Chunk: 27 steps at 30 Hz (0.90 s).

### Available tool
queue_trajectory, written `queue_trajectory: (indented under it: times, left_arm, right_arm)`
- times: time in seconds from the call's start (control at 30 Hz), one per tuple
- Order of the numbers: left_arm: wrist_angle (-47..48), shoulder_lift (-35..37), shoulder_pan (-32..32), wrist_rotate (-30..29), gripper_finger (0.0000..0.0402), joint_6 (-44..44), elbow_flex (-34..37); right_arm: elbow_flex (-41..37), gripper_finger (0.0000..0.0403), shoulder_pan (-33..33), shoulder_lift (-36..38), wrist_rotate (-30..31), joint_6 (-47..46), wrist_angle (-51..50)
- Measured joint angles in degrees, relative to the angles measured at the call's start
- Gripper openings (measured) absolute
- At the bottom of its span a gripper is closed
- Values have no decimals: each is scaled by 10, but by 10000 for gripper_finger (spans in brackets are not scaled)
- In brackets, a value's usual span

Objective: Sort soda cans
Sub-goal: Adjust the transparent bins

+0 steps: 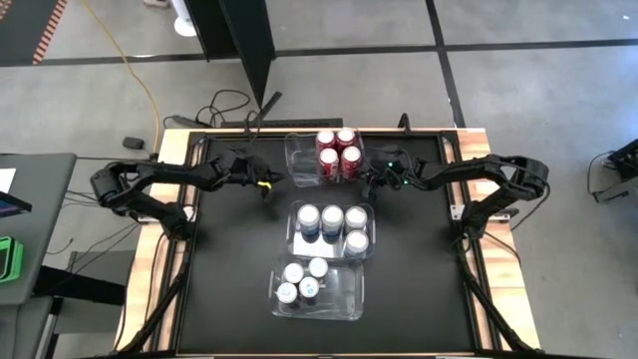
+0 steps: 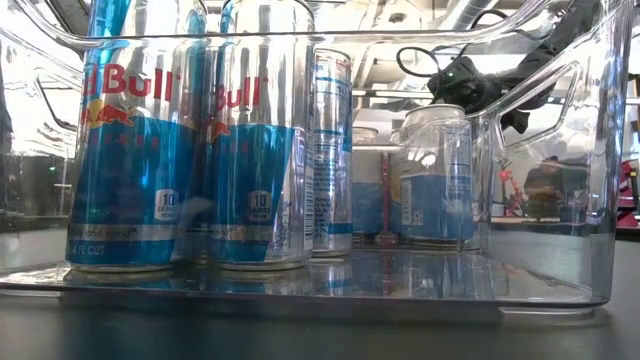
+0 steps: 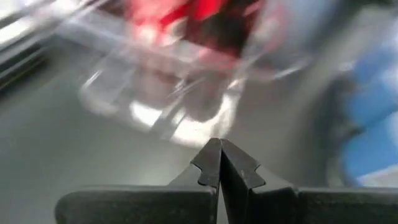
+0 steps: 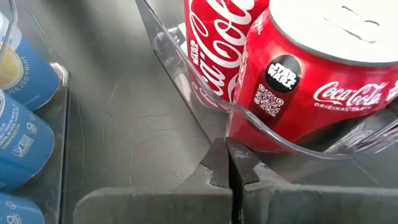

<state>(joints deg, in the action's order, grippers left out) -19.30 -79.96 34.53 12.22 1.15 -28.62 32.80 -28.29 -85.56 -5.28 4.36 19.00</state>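
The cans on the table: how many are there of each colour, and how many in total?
Counted in the high view, each colour sits in its own clear bin:
Red cans: 4
Light blue cans with silver tops: 4
Blue-and-silver cans: 4
Total: 12 cans

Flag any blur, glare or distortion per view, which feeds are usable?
Left wrist view: heavily smeared, red cans only streaks, left gripper still readable. Right wrist view: crisp, labels on the red cans legible. Low view: looks through the clear bin, so reflections and warping clutter the blue-silver cans. High view: evenly lit, black table free of glare.
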Motion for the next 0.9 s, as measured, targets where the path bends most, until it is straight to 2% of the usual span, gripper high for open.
queue_trajectory:
  times: [0.1, 0.2, 0.4, 0.57, 0.67, 0.9]
  left_arm:
    - [-49, 4, -9, 49, 0, -3, 0]
    - [-90, -10, -20, 58, 0, 9, -1]
    - [-107, -47, -24, 51, 0, 20, 0]
    - [-179, -94, -22, 11, 0, 34, 0]
    - [-212, -127, -15, 6, 0, 48, -4]
    - [-216, -187, 4, 1, 0, 63, -33]
  right_arm:
    - [0, 0, 0, 0, 0, 0, 1]
    - [0, 0, 0, 0, 0, 0, 1]
    - [0, 0, 0, 0, 0, 1, 2]
    - [0, 0, 0, 1, 5, 2, 6]
    - [1, 0, 0, 1, 4, 2, 7]
    - [1, 0, 0, 1, 4, 2, 0]
